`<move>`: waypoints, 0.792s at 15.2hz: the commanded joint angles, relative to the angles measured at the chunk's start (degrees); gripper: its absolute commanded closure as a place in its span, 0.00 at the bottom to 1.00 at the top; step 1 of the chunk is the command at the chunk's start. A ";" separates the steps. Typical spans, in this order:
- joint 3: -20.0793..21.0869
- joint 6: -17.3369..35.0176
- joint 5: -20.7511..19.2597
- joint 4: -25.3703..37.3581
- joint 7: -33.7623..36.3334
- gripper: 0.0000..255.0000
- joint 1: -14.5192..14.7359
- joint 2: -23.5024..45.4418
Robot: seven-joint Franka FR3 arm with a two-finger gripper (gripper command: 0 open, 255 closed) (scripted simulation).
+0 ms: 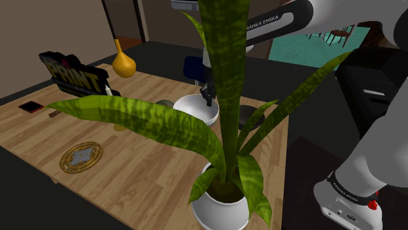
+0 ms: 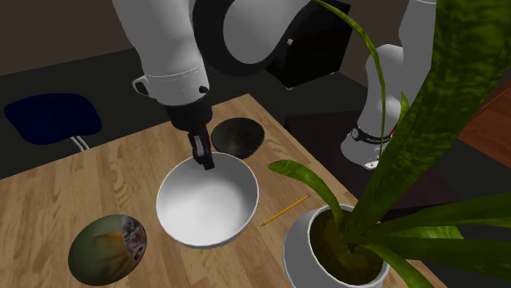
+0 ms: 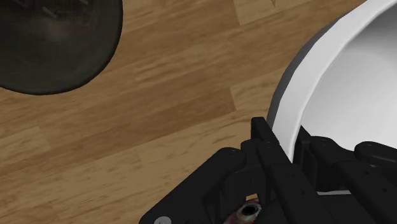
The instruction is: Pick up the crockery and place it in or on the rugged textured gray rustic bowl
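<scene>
Pinching the rim of the white bowl point(image 2: 205, 209), the pincer point(image 2: 202, 157) hangs near the dark bowl point(image 2: 239, 135), tabletop point(image 2: 98, 184) showing between.

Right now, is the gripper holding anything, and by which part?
The gripper holds the white bowl by its rim, with one finger outside the wall and one inside.

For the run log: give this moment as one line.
phase: grasp | gripper: shut on white bowl rim | dark bowl: apart from white bowl | lifted: cannot tell
</scene>
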 commanded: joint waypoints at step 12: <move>-7.95 -1.62 0.44 -10.59 -17.02 1.00 -8.98 -10.18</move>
